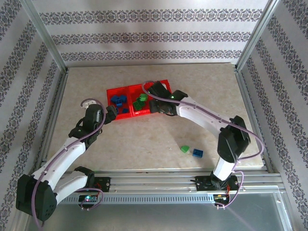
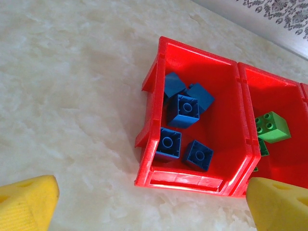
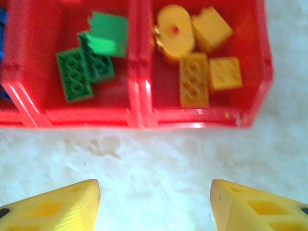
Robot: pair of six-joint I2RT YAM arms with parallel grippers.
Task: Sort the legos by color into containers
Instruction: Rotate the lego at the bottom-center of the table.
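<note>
While your left gripper [image 2: 151, 206] hangs spread and empty beside the red tray [image 2: 187, 180], blue legos [image 2: 183, 110] lie in its left compartment, green legos [image 3: 86, 67] in the middle and blurred yellow legos [image 3: 195, 79] in the right. Your right gripper [image 3: 156, 207] is spread too, and empty. From above, the right arm [image 1: 202, 115] hides the right compartment. Close together on the table lie a green piece [image 1: 185, 148], perhaps a brick, and a blue brick [image 1: 198, 153].

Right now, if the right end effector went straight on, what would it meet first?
The right end effector would probably meet the tray's near wall first; depth is unclear, so it could touch the table before.
</note>
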